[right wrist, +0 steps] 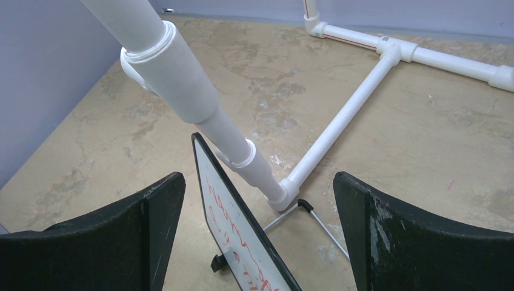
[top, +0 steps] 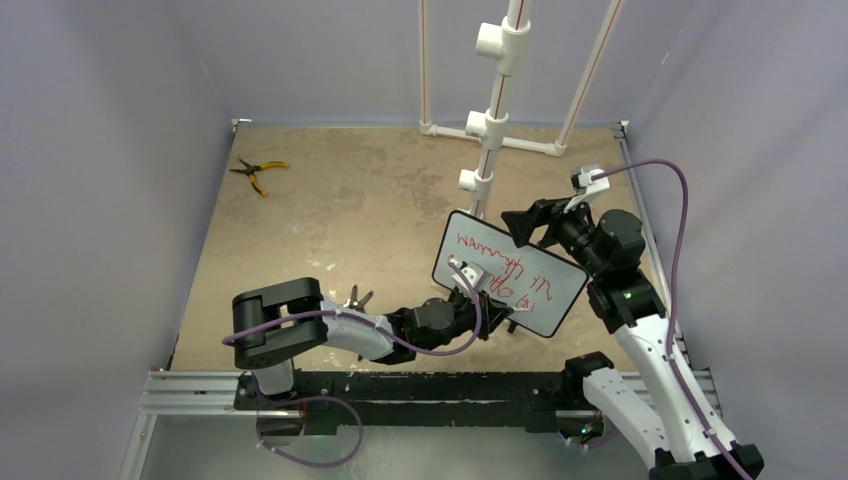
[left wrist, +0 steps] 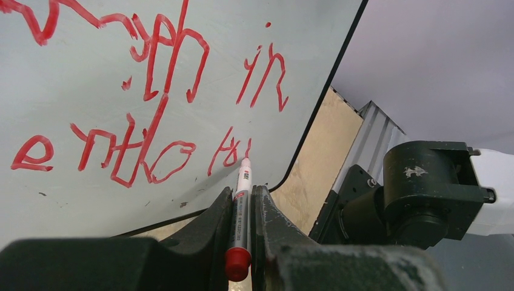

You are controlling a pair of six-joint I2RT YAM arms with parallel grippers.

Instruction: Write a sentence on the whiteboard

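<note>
Your left gripper [left wrist: 243,193] pinches a red marker [left wrist: 244,179], its tip on the whiteboard [left wrist: 73,200] just past the fingers, at the sentence [left wrist: 151,91]. Only "in" is legible. Your right gripper [right wrist: 257,182] is spread wide.

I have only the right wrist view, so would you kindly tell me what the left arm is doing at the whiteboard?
Observer: The left gripper is shut on a red marker, its tip against the whiteboard.
Operator: Thanks; how much is written?
Observer: The sentence runs to two red lines in the left wrist view.
Operator: Anything else nearby?
Observer: Yellow-handled pliers lie at the far left of the table.
</note>
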